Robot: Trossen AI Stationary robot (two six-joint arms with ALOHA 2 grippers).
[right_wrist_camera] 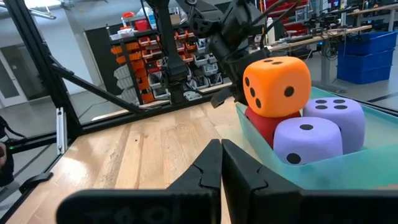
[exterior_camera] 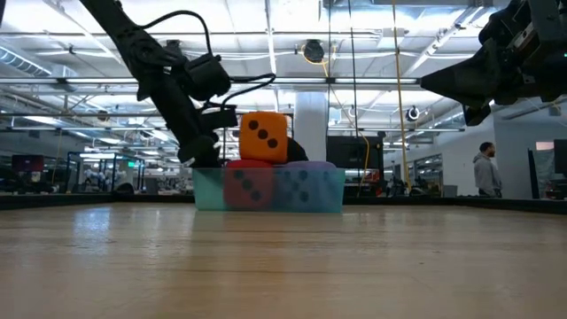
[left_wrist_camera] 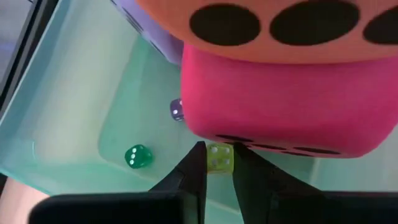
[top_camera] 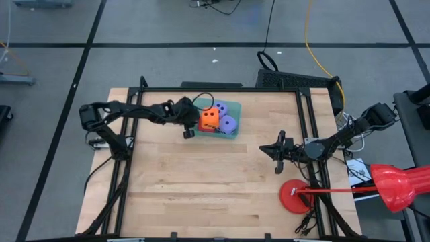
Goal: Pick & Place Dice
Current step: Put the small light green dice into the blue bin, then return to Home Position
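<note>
My left claw [left_wrist_camera: 217,171] reaches into the translucent green plastic bin [top_camera: 234,107], fingers pinched on a tiny yellow die [left_wrist_camera: 219,157]. Only my left wrist view shows it, with a small green die [left_wrist_camera: 138,156] nearby. The soft orange foam die [exterior_camera: 263,136] sits squarely atop the red foam die [exterior_camera: 247,165], beside a purple foam die [right_wrist_camera: 307,140]. My right claw [top_camera: 277,158] hangs clenched, empty, over the wooden table [top_camera: 201,181].

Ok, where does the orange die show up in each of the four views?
High view: orange die in the teal tray, back-centre of the table.
Low view: die topmost, centre, above the tray.
Left wrist view: fills the upper edge, on the red die.
Right wrist view: right of centre.
Shared landmark: the tray.
</note>
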